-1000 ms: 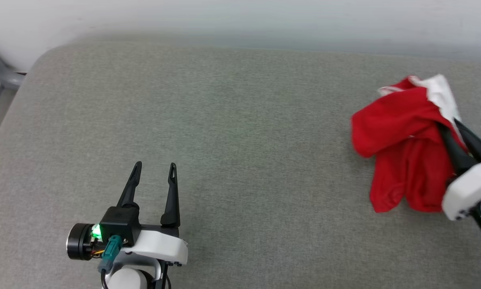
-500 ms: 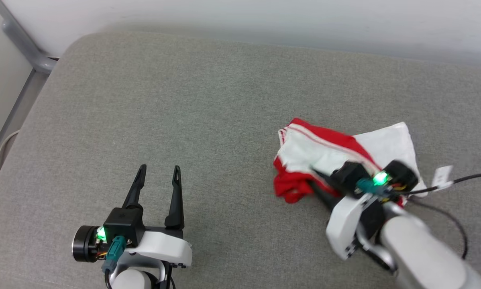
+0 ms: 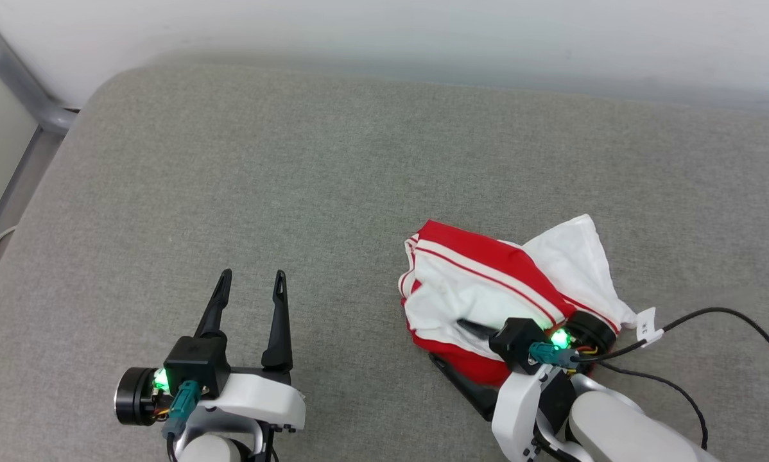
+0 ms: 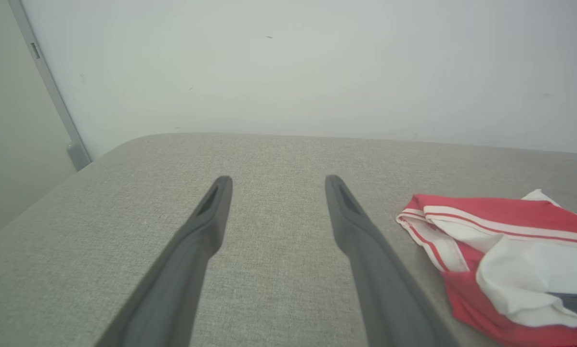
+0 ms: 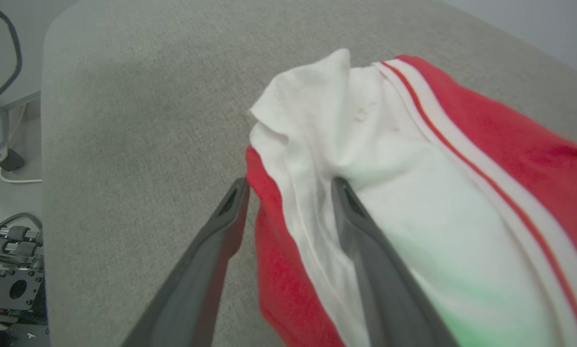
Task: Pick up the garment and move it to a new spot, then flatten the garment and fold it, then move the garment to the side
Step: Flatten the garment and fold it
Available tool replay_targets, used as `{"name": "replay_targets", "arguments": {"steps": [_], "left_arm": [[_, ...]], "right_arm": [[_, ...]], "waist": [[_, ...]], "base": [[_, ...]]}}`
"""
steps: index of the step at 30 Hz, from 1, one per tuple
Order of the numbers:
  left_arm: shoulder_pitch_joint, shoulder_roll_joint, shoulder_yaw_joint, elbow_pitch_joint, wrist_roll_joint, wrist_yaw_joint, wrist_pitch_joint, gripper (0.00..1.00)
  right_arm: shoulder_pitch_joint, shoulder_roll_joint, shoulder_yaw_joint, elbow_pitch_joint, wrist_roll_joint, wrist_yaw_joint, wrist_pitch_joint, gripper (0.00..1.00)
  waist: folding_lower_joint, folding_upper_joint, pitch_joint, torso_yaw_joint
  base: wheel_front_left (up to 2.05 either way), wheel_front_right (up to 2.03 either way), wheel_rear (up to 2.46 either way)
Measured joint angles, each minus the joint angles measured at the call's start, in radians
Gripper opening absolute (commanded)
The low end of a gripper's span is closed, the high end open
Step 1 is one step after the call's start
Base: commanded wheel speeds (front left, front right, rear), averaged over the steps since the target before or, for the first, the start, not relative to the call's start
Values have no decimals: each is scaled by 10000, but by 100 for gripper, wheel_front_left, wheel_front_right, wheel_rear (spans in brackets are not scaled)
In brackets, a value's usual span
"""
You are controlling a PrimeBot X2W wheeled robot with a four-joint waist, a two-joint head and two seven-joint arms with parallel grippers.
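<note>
Placing looks done: right end effector [image 3: 445, 340] parted, straddling the garment [image 3: 487, 256] at 4 o'clock, gripping nothing; left end effector [image 3: 253, 276] wide, empty; next, both spread it flat.

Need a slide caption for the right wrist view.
Right tool open, astride a fold of the crumpled shirt on the grey cushion.

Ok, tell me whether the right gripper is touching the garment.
Touching. Right wrist view: the right gripper straddles the garment, one finger pressing into its white fabric.
</note>
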Motion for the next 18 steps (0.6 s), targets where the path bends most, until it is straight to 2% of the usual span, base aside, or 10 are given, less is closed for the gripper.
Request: {"name": "replay_targets", "arguments": {"steps": [4,8,13,18], "left_arm": [[81,0,58,31,29,-27,0,100],[177,0,144,6,104,-38,0,100],[286,2,188,-130,226,-82,0,100],[287,0,190,-336,485,-151,0,100]], "right_arm": [[-92,-88,-182,-593,86,-2,-518,100],[-85,-401,-704,-1739,117,0,-640,100],[-81,-849,-2518,-3143,-222,0,-483,100],[-292,-1333,-4656,-3766,-708,-2,194,100]], "waist": [[0,0,-193,-146],[0,0,-401,-281],[-1,0,-543,-391],[-1,0,-463,-368]], "base": [[0,0,0],[0,0,0],[0,0,0],[0,0,0]]}}
